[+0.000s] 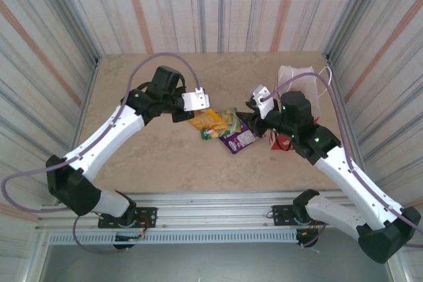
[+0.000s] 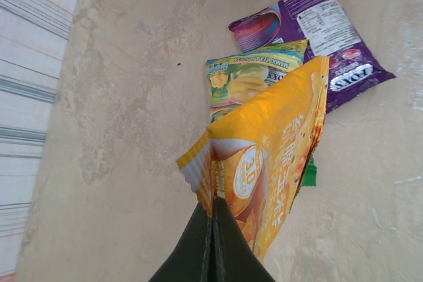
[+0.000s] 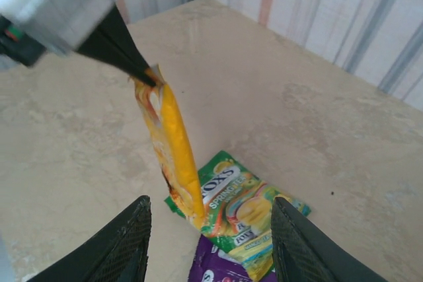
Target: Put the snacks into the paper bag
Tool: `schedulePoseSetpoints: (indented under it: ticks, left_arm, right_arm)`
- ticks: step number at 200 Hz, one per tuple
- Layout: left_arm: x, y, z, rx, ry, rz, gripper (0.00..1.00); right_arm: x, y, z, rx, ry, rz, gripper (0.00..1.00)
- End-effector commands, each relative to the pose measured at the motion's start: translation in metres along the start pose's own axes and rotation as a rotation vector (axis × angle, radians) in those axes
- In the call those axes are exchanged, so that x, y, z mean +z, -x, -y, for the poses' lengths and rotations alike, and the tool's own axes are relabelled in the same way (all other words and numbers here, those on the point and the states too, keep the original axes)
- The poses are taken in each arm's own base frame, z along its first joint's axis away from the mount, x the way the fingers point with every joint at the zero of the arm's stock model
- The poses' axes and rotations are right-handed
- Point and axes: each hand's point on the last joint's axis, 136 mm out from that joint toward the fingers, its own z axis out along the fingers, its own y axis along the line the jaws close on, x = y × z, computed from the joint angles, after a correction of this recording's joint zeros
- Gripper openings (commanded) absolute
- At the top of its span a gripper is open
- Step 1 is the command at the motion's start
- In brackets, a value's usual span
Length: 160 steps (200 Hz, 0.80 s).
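Above beige table [image 1: 165, 163], left hand [image 2: 213, 204] pinches orange packet [image 2: 277, 143]; right hand [image 3: 210, 201] gapes nearby.

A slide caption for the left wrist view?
Left gripper pinches an orange packet; green packet and purple packet lie beyond.

Top view: pkts cluster mid-table [image 1: 165, 163], slightly R of centre.

L gripper [image 1: 193, 114] sits at cluster's L side, clamped on top edge of hung pkt [image 1: 206, 121]. Pkt is off the table and hangs edge-down.

2nd pkt [image 1: 228, 122] lies flat on table, just R of hung pkt and partly beneath its lower end. Contact between the two can't be told.

3rd pkt [image 1: 239, 139] lies flat, R of and nearer than 2nd pkt, edges touching.

Paper bag [image 1: 301, 84] stands upright at far R of table, R of cluster, apart from pkts.

R gripper [image 1: 255, 110] sits between bag and cluster, jaws apart, nothing between them, facing hung pkt.
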Motion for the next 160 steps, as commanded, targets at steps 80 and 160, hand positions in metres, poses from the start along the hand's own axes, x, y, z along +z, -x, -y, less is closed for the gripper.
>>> schedulePoseSetpoints:
  ticks: [80, 160]
  left_arm:
    - [-0.064, 0.026, 0.056, 0.121, -0.184, 0.047, 0.0]
    - [-0.072, 0.046, 0.091, 0.198, -0.286, 0.122, 0.0]
  right_arm:
    - [0.013, 0.008, -0.043, -0.176, 0.234, -0.029, 0.58]
    - [0.017, 0.008, -0.061, -0.264, 0.346, -0.032, 0.73]
